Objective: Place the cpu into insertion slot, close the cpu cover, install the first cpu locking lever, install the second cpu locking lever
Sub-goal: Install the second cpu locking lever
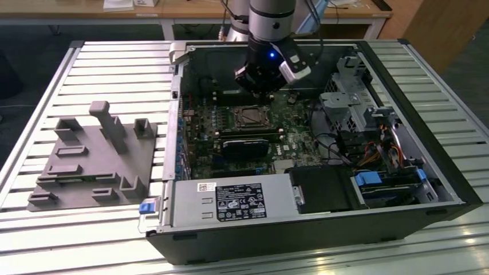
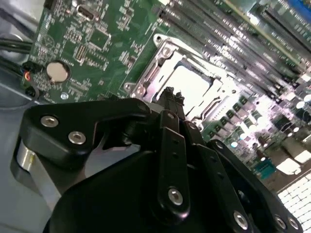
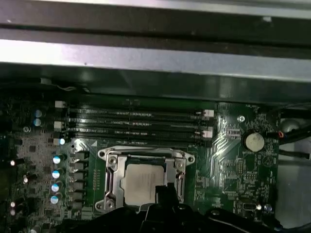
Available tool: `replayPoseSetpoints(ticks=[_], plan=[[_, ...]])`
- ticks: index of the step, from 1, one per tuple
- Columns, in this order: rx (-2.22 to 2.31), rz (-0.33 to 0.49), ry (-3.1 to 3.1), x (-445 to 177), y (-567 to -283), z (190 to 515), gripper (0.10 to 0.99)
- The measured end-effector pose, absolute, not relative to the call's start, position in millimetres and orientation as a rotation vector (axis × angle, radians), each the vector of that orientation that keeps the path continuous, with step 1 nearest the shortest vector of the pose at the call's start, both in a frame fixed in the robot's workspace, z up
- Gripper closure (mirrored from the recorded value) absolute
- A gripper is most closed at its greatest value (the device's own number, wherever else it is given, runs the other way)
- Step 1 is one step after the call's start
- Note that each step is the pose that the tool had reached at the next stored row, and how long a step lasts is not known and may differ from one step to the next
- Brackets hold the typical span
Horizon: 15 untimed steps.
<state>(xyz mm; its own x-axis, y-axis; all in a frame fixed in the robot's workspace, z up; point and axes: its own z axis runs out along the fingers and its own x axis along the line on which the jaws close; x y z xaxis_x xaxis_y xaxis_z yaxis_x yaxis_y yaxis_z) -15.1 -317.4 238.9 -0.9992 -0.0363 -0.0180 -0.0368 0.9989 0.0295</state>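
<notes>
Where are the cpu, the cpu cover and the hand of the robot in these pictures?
cpu [image 3: 141, 183], first wrist view: middle of its silver-grey top.
cpu cover [image 3: 112, 174], first wrist view: one side bar of the metal frame.
hand [image 2: 170, 98], second wrist view: the black fingertips just above the socket.

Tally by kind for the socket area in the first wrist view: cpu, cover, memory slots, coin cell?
cpu: 1
cpu cover: 1
memory slots: 4
coin cell battery: 1
Total: 7
</notes>
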Motion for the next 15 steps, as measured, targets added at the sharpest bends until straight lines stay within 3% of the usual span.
replayPoseSetpoints(ticks=[3,15], plan=[[-0.057,0.113,3.121,-15,-320,239,0.980],[-0.056,0.115,3.121,-15,-341,236,0.980]])
